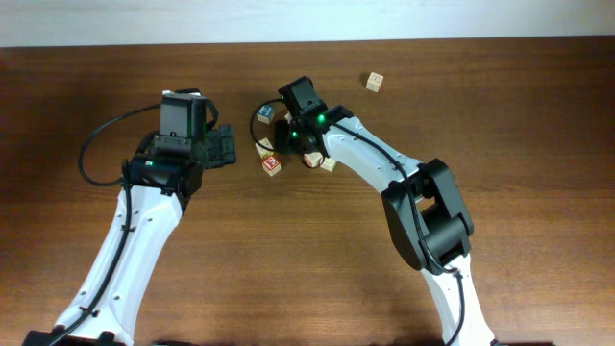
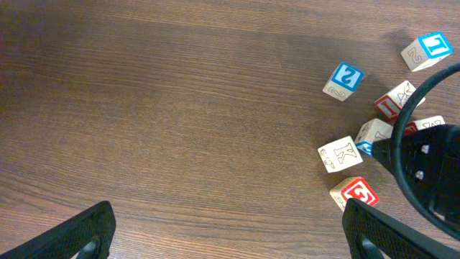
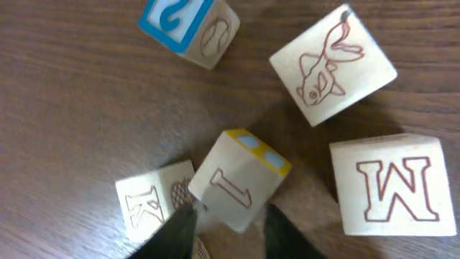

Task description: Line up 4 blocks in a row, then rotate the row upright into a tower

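The right gripper brackets the yellow-faced block, with one finger at each lower side. Whether the fingers press it or stand clear cannot be told. The cube has no long axis. It sits diagonal to the fingers, its letter I slanted and its yellow face toward the view's upper right, between the K block and the M block. The left gripper is spread wide and empty above the dark wood-grain table. A pale strip borders the table's far edge.

Dark brown woodgrain table, blocks all pale wood. The I block has a yellow-rimmed face with light blue bits, goldfish block is red linework, G block has a red face with a white letter, and the 2 cube is blue.
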Available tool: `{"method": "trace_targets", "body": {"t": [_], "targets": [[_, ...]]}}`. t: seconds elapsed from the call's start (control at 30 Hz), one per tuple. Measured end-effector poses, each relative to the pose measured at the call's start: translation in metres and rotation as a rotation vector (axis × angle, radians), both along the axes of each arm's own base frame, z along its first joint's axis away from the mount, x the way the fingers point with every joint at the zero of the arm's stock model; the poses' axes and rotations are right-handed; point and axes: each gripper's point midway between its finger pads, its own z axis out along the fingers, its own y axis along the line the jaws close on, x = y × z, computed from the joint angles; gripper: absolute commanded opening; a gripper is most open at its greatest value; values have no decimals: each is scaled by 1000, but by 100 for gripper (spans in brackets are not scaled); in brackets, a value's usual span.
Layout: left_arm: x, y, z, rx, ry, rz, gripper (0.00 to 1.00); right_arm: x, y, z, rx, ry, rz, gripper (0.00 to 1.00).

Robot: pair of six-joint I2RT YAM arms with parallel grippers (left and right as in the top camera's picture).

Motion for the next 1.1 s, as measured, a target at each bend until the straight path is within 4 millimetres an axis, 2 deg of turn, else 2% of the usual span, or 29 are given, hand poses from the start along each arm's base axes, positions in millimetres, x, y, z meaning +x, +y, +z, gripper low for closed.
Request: {"method": "trace_targets", "body": {"t": [0.03,0.13,0.2,0.33,0.43,0.5,0.63,0.7,0.77,0.8,0.87,0.93,0.97,1.03,1.07,1.1], "targets": [[0,0,0,0,0,0,99,-11,-8,-5,-38,52,12,48],[0,0,0,0,0,0,99,-46,-35,0,-118,229,1,49],[0,0,0,0,0,0,99,-62,-48,8,-135,313,-5,49],[0,0,0,0,0,0,99,-84,-61,6,-184,402,11,49],[0,0,0,0,1,0,99,-73,-72,-7,-244,332,2,49],[0,0,0,0,0,0,99,-63,-85,-16,-322,265,-10,49],[0,0,0,0,0,0,99,-17,-93,-12,-388,38,89,49],[0,0,0,0,0,0,99,-6,-101,-10,-407,0,118,50],[0,0,0,0,0,0,99,-8,-108,-9,-423,19,136,56],[0,0,0,0,0,0,99,-12,-110,-3,-428,35,149,66],[0,0,0,0,0,0,99,-14,-107,31,-409,33,164,85],[0,0,0,0,0,0,99,-11,-102,93,-372,-36,170,99],[0,0,0,0,0,0,99,-11,-101,161,-323,-137,150,98],[0,0,0,0,0,0,99,-34,-111,270,-246,-306,119,98],[0,0,0,0,0,0,99,-50,-119,312,-216,-378,105,98],[0,0,0,0,0,0,99,-66,-127,343,-194,-429,95,98]]}}
